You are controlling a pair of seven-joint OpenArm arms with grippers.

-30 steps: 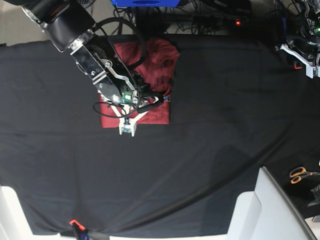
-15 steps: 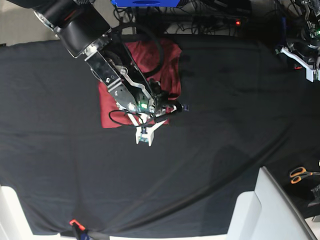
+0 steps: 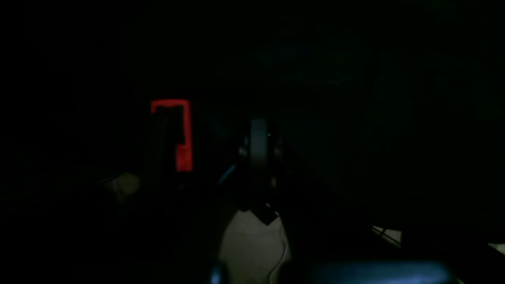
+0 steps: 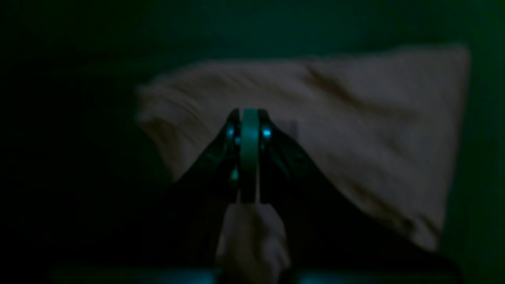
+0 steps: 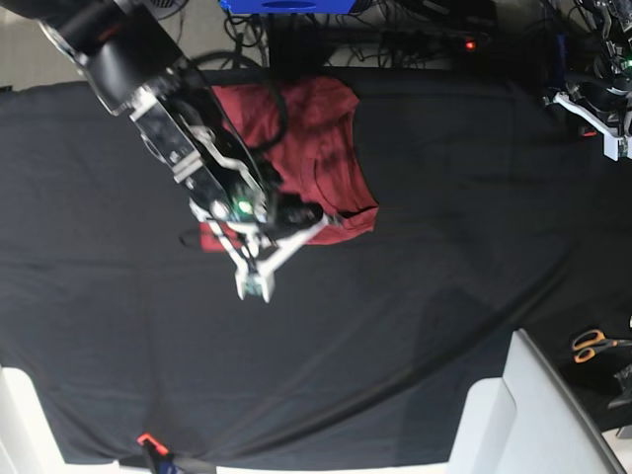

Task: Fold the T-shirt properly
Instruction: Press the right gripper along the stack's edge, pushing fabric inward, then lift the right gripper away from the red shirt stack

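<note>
The brick-red T-shirt (image 5: 326,128) lies bunched at the back of the black table cloth (image 5: 444,257), one lower corner reaching out to the right. My right arm slants across it. The right gripper (image 5: 254,288) is over the shirt, near its lower right part. In the right wrist view its fingers (image 4: 249,130) are pressed together with nothing between them, and a pale, blurred, wrinkled shape (image 4: 355,130) lies beyond. My left gripper (image 5: 614,138) hangs at the far right edge, away from the shirt. The left wrist view is nearly black, with the left gripper (image 3: 258,138) shut.
Orange-handled scissors (image 5: 592,344) lie at the right edge. A white slanted panel (image 5: 538,415) rises at the front right. A blue box (image 5: 286,5) and cables sit behind the table. A small orange clip (image 5: 146,439) is at the front edge.
My right gripper swung out to the right, then back left and slightly nearer the front. The T-shirt's lower right corner now reaches farther right, and the folded block looks looser. The left arm stayed put.
</note>
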